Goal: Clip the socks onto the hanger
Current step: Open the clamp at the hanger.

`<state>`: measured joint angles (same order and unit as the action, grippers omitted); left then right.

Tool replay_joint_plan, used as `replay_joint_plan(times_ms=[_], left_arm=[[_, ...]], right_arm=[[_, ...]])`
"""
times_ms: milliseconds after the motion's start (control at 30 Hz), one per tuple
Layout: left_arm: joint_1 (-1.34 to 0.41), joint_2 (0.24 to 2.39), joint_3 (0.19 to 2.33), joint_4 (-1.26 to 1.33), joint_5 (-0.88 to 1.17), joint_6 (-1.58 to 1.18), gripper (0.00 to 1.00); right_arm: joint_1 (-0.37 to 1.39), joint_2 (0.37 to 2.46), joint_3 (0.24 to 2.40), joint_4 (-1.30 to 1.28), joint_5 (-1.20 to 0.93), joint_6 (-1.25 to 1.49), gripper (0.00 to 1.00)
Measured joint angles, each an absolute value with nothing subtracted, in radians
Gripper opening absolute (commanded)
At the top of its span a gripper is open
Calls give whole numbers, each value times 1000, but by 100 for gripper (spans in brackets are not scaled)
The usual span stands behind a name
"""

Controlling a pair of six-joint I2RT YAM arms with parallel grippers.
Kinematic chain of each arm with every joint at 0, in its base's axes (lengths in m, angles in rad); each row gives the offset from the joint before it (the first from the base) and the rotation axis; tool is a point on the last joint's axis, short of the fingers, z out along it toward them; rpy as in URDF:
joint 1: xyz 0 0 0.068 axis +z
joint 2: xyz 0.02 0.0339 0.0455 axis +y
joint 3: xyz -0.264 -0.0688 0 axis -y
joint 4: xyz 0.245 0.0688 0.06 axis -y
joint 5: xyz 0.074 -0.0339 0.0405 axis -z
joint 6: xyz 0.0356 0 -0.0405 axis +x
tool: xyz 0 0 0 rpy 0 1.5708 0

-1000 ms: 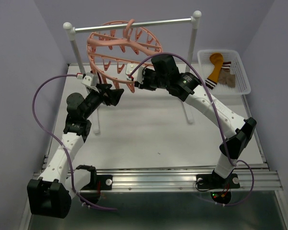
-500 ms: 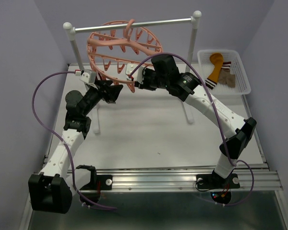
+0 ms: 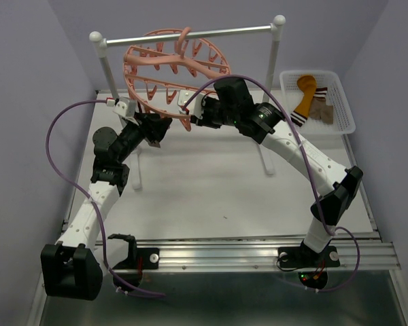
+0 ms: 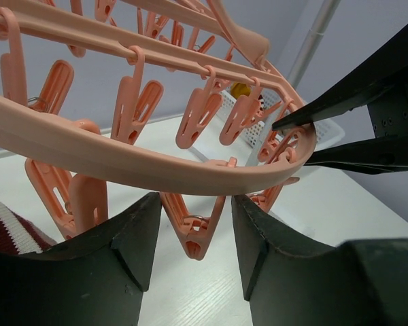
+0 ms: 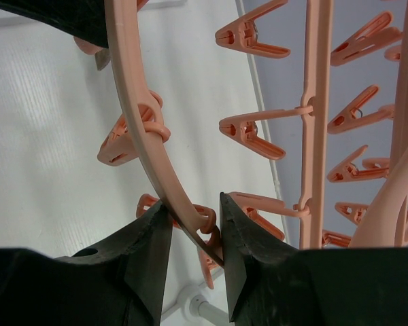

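Observation:
The salmon-pink hanger point(image 3: 170, 64) hangs by its hook from the rail. My right gripper point(image 3: 190, 109) is shut on the ring's near rim point(image 5: 132, 115), which its fingers point(image 5: 196, 234) pinch from both sides. My left gripper point(image 3: 160, 129) is just under the ring point(image 4: 156, 170). It is open, its jaws either side of one dangling clip point(image 4: 194, 231) without touching it. A striped sock cuff point(image 4: 7, 227) shows at the lower left of the left wrist view; I cannot tell what holds it. Two socks point(image 3: 306, 98) lie in the basket.
A white basket point(image 3: 343, 102) stands at the back right of the table. The white-posted metal rail stand point(image 3: 190, 34) spans the back, with posts at the left point(image 3: 102, 68) and right point(image 3: 273, 61). The right gripper's black fingers point(image 4: 353, 102) show at the right of the left wrist view.
My left gripper has moved up and back toward the ring's underside, and its jaws have narrowed around a clip. The right arm has not moved.

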<state>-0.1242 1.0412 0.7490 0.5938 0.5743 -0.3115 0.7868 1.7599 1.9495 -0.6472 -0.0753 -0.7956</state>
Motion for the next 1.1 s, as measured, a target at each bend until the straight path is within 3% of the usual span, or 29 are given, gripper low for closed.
replay_joint_plan(times_ms=[233, 300, 367, 467, 900, 1100], left_arm=[[-124, 1042, 756, 595, 578, -303, 44], [-123, 1042, 757, 595, 587, -300, 32], [-123, 1042, 759, 594, 593, -298, 28], [-123, 1042, 760, 594, 599, -295, 0], [-124, 1036, 760, 575, 553, -326, 0], [-144, 984, 752, 509, 490, -349, 0]], right_arm=[[787, 1761, 1950, -647, -75, -795, 38], [787, 1761, 1950, -647, -74, -795, 38], [787, 1761, 1950, -647, -73, -794, 38], [787, 1761, 1950, -648, -73, -793, 38], [787, 1761, 1950, -647, -59, -784, 40], [787, 1761, 1954, -647, -46, -762, 47]])
